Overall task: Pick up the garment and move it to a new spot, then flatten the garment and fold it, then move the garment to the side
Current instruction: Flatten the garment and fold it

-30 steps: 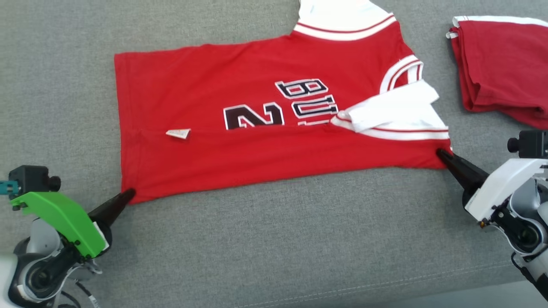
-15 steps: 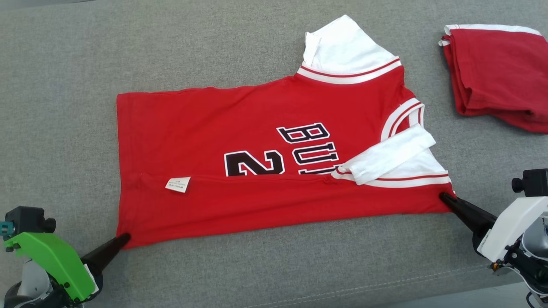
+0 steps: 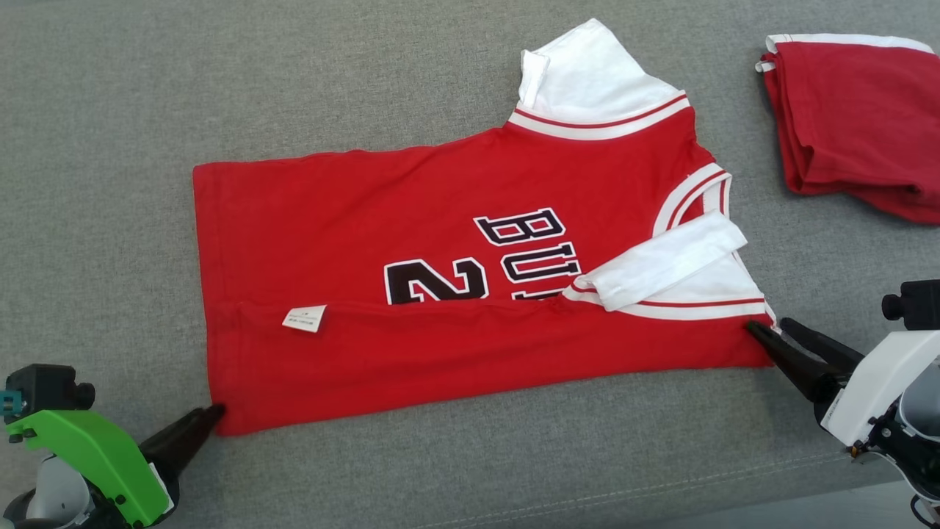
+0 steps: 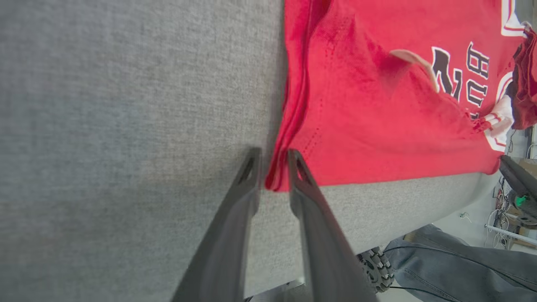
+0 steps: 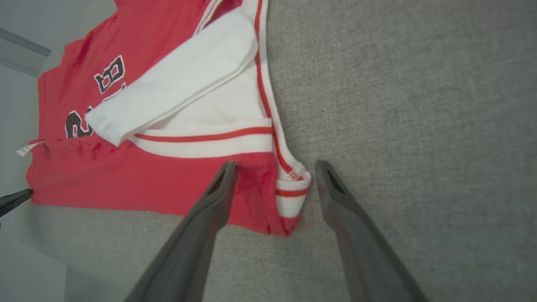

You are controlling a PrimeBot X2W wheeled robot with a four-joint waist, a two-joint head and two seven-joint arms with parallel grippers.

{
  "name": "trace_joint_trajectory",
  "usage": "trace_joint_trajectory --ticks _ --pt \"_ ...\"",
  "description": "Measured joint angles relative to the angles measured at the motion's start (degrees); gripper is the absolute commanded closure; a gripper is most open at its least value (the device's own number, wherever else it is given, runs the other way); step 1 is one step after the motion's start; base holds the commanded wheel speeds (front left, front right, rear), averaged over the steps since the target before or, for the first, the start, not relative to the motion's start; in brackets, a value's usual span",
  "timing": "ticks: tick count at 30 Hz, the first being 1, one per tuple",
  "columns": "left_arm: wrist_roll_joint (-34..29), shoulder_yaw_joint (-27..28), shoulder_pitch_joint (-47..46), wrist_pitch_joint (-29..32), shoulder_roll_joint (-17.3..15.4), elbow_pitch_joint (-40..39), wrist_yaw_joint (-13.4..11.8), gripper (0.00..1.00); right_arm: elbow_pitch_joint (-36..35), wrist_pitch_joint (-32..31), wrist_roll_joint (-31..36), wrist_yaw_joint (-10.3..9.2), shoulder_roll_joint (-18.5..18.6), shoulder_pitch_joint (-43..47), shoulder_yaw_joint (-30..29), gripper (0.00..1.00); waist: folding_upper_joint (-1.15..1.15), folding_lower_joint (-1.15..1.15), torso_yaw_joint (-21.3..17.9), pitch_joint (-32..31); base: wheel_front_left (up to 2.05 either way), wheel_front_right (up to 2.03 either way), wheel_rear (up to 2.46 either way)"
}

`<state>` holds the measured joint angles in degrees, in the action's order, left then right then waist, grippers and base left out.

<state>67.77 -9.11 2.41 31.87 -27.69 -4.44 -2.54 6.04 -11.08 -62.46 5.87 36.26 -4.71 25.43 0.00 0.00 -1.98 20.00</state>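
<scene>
Both hands have just let go. My right hand [image 3: 769,325] now gapes wide around the jersey's [image 3: 440,242] shoulder-end corner, and my left hand [image 3: 209,415] is only narrowly parted, with the hem corner between its fingers. I judge the lengthwise fold laid. The jersey lies flat, stretched between the two hands. Bare tabletop [image 3: 470,463] behind my fingers leaves room to retreat. A folded red garment [image 3: 852,125] sits well beyond the right hand.

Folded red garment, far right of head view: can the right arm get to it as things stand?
Probably yes. The right gripper is open, straddling the jersey corner and holding nothing, and just bare grey surface lies between it and the folded red garment.
</scene>
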Motion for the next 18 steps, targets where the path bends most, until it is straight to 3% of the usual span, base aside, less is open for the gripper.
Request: trace_joint_trajectory --ticks 2,5,9,12,18 --pt "-0.49 0.20 0.06 -0.45 -0.03 -0.30 -0.08 0.00 -0.83 0.02 0.58 -0.94 0.27 0.00 -0.04 0.00 0.00 0.00 0.13 0.01 0.00 0.00 0.00" --pt "-3.46 0.19 0.54 -0.82 -2.56 -2.68 -0.07 0.00 -3.42 1.36 3.54 -1.53 3.52 -0.28 -1.43 0.00 0.00 0.00 0.20 0.21 0.00 0.00 0.00" --pt "-5.77 1.62 -1.48 -2.04 -4.53 -7.35 -0.02 0.00 -7.94 2.03 7.02 -2.44 6.25 -5.91 -3.90 0.00 0.00 0.00 0.18 1.44 0.00 0.00 0.00" --pt "-8.01 1.87 -7.57 -2.23 -5.84 -9.94 0.03 0.00 -10.58 1.54 9.27 -2.59 6.73 -12.92 -4.15 0.00 0.00 0.00 0.18 2.94 0.00 0.00 0.00" --pt "-8.08 1.41 -18.86 -0.52 -6.08 -11.33 0.04 0.00 -11.02 -1.83 11.33 -5.10 4.55 -24.91 -3.28 0.00 0.00 0.00 0.29 6.86 0.00 0.00 0.00"
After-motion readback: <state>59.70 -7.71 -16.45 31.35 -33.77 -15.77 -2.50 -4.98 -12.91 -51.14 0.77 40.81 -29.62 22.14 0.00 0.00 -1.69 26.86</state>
